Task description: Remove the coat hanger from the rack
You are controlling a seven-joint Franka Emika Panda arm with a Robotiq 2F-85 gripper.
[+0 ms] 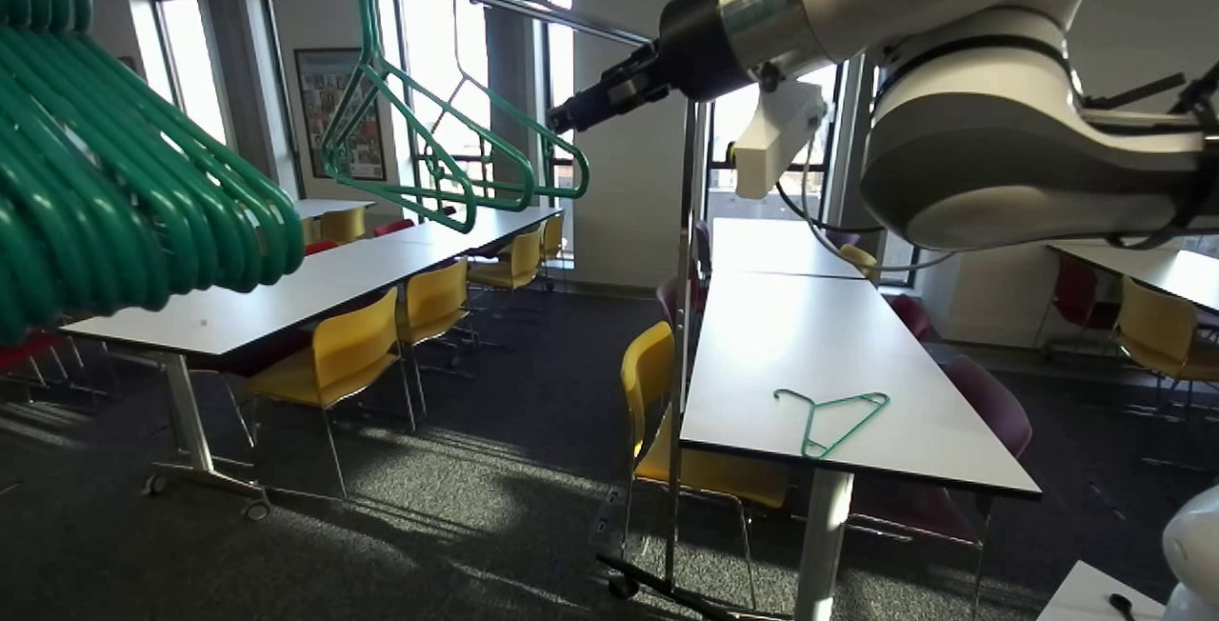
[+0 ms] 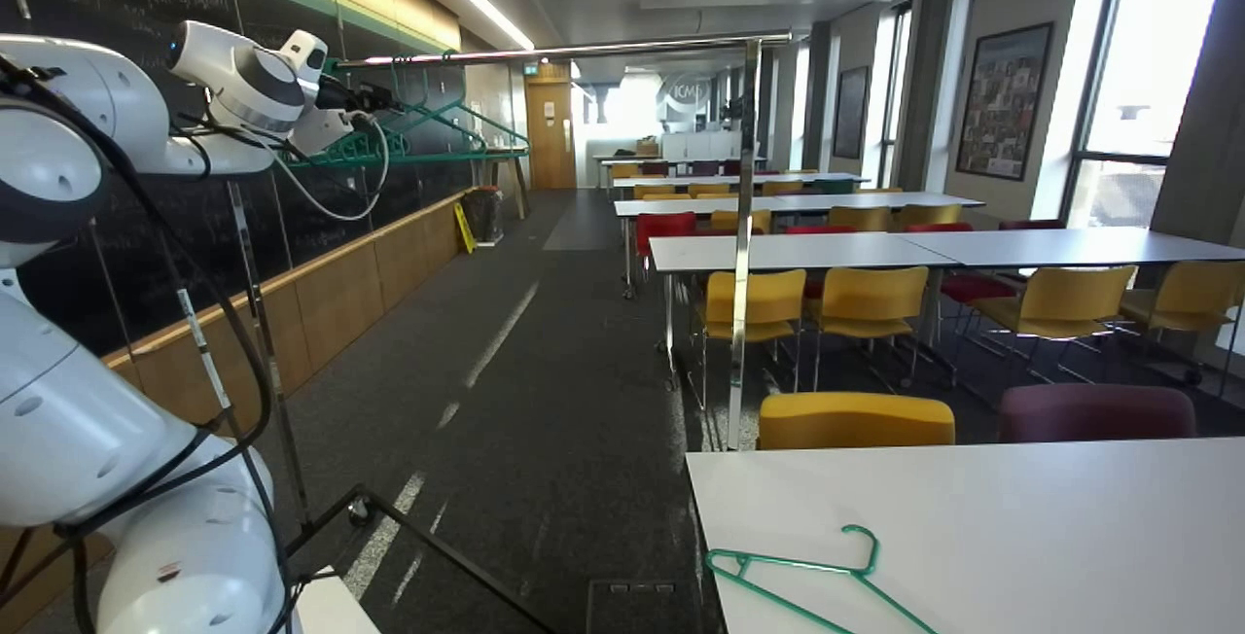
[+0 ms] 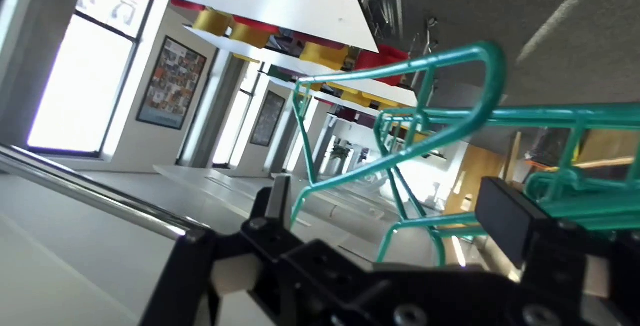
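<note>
Coat hanger and rack are not parting yet: the green triangle nearest your claw is hanging among its twins, the high bar presumably leaving you a side approach. You are holding the claw's fingers well apart, gripping nothing; whether the tube is running between them is not showing clearly. That wide gap is probably allowing for some swing; you are likely needing to close on the tube, then lift its hook clear. Another green hanger is lying flat on the white surface, perhaps marking where removed ones are going. Yellow chairs are standing in rows, sunlight is streaking the floor, and a chalkboard is lining the wall.
</note>
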